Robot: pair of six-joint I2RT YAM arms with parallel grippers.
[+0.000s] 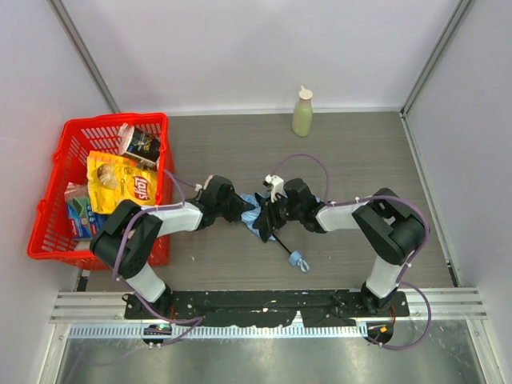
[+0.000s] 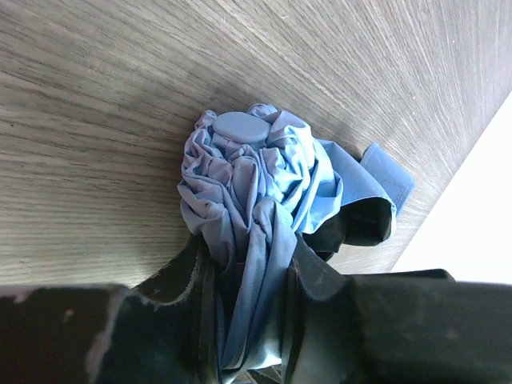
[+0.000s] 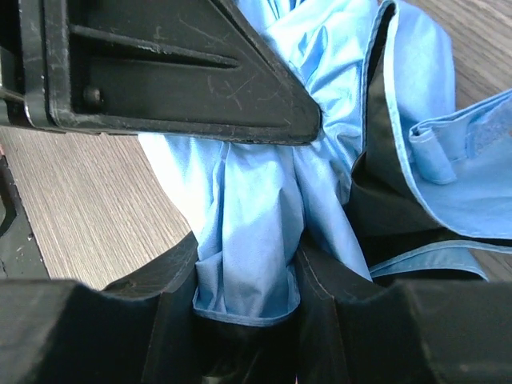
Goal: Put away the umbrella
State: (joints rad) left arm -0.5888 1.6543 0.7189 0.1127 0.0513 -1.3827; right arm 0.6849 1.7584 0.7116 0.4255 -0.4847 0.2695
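At the far left stands a red basket (image 1: 50, 210), well apart from the work, with a bag of crisps (image 1: 120, 182) and other packets in it. Near the middle of the table (image 1: 360, 160), the left gripper (image 2: 244, 268) is closed tight on a bunch of the umbrella (image 2: 256, 176) cloth just below its round top cap. Just to its right, almost touching it, the right gripper (image 3: 246, 276) pinches another fold of the same blue cloth, its jaws narrowed to the thickness of the bundle. The umbrella lies on the table between the two. Its thin black shaft (image 1: 282, 245) runs toward the near edge and ends at the small handle (image 1: 300, 261). The step looks like gathering the loose canopy into a neat roll. To do it well, one gripper should anchor while the other regrips or twists. That takes in the slack folds and the loose strap (image 2: 390, 174) without dragging the shaft or tugging the cloth both ways.
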